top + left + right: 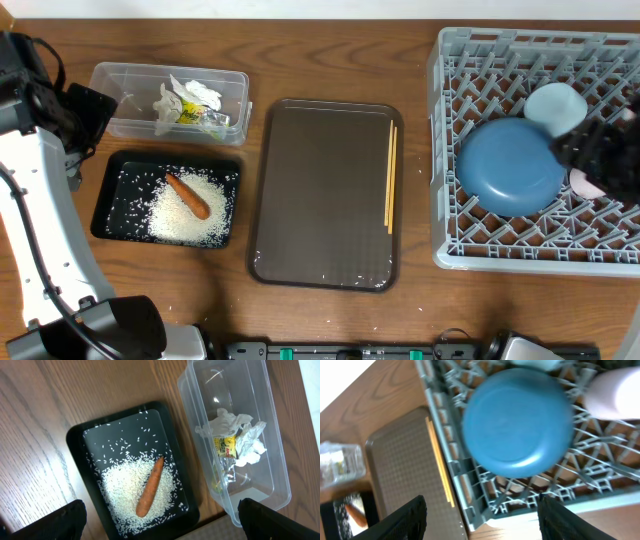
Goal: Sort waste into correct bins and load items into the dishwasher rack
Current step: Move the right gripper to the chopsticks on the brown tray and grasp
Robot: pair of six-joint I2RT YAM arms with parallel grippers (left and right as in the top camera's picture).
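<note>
counter: brown wood grain, white strip beyond far edge | left hand: fingers apart, above black tray | right hand: fingers apart, above grey rack holding dark-blue bowl

Overhead looks straight down; left wrist closely faces the shallow black rectangular tray, right wrist the grey plastic pegged crate.
</note>
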